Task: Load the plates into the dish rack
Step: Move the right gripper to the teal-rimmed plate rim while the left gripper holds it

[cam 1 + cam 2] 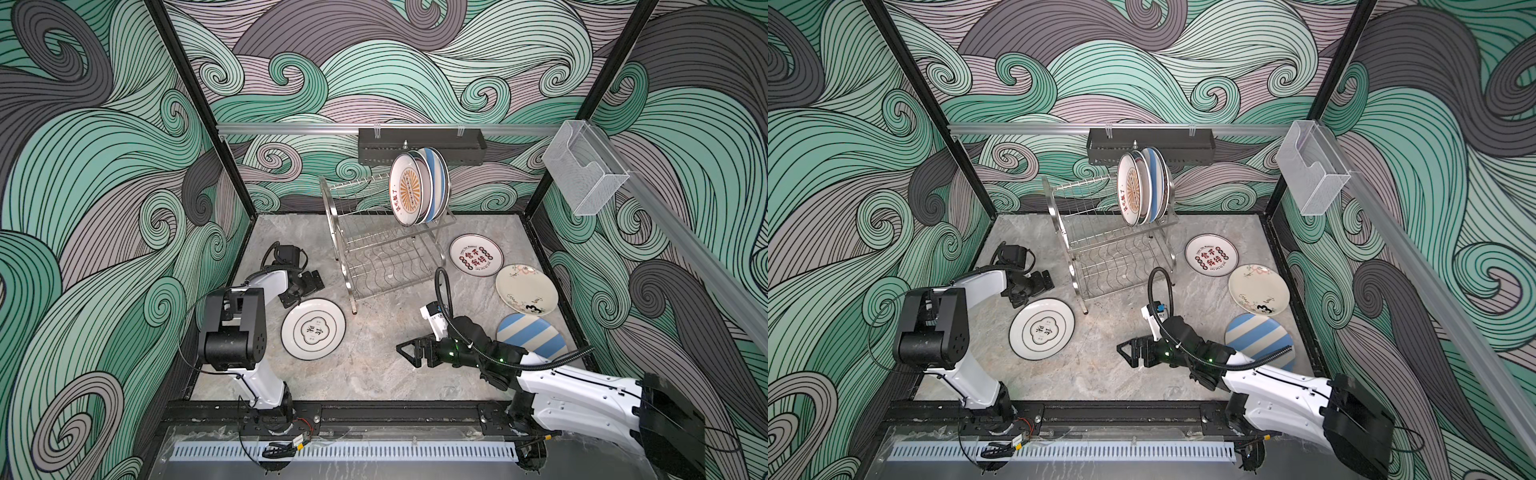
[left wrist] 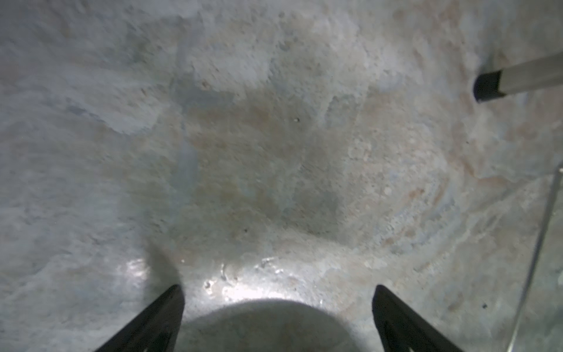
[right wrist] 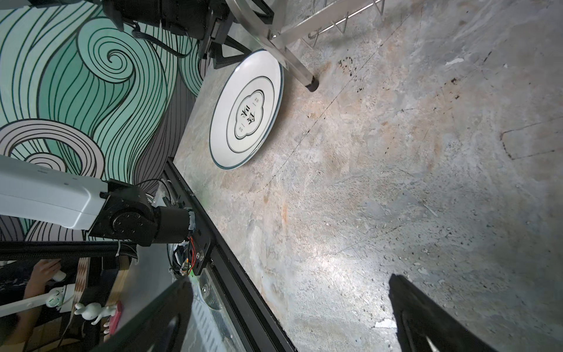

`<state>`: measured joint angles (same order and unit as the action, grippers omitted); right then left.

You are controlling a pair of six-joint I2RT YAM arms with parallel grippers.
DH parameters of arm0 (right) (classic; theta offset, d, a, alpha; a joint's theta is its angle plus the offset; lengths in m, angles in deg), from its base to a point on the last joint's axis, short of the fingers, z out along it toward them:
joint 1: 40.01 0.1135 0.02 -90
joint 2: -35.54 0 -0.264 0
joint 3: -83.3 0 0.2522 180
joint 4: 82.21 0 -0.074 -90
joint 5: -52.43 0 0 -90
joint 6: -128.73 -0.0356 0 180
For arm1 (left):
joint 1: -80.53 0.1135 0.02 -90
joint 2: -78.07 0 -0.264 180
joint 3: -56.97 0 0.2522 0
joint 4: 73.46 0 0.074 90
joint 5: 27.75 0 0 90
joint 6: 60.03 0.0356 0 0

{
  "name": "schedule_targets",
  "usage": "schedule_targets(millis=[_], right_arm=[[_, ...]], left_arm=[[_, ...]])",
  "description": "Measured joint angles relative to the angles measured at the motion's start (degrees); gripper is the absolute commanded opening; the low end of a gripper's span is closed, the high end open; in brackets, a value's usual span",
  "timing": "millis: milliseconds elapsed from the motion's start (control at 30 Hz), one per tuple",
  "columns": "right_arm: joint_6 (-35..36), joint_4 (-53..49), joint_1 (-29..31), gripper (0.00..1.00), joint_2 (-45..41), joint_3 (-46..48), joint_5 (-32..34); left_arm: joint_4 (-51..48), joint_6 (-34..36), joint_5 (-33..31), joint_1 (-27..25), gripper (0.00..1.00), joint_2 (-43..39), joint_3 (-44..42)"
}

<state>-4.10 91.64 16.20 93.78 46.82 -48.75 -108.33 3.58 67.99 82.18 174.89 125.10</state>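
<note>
Nearest, the right pincer [image 1: 409,353] hovers low, jaws wide and empty, likely readied for a rim; ahead lies the teal-rimmed plate [image 1: 313,328], flat; beyond, the dish rack [image 1: 365,232] holds racked plates [image 1: 409,189] upright in slots.

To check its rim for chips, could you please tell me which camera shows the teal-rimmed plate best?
The right wrist view: the teal-rimmed plate lies close and sharp, rim and characters clear. Both top views show the plate whole but small; the left wrist view misses it.
</note>
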Motion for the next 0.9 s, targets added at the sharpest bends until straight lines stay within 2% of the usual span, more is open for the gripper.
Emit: schedule_targets(millis=[200, 267, 367, 600, 900], right_arm=[[0.5, -0.6, 0.0, 1.0, 0.3, -1.5, -0.6], [0.5, -0.5, 0.0, 0.95, 0.9, -1.8, -0.8], [0.5, 0.4, 0.1, 0.94, 3.1, -2.1, -1.3], [-3.6, 9.3, 0.1, 0.84, 13.9, -2.1, -3.2], [-10.6, 23.4, 1.9, 0.77, 27.5, -3.1, -3.3]], left_arm=[[-0.2, -0.1, 0.7, 0.0, 0.99, -4.3, -4.6], [0.2, -0.5, 1.6, 0.2, 0.99, -6.2, -6.6], [0.7, -1.9, 3.1, 0.2, 0.99, -9.2, -9.7], [2.2, -6.3, 7.2, 0.2, 0.99, -17.7, -17.6], [3.9, -7.6, 9.0, 0.2, 0.99, -22.9, -22.4]])
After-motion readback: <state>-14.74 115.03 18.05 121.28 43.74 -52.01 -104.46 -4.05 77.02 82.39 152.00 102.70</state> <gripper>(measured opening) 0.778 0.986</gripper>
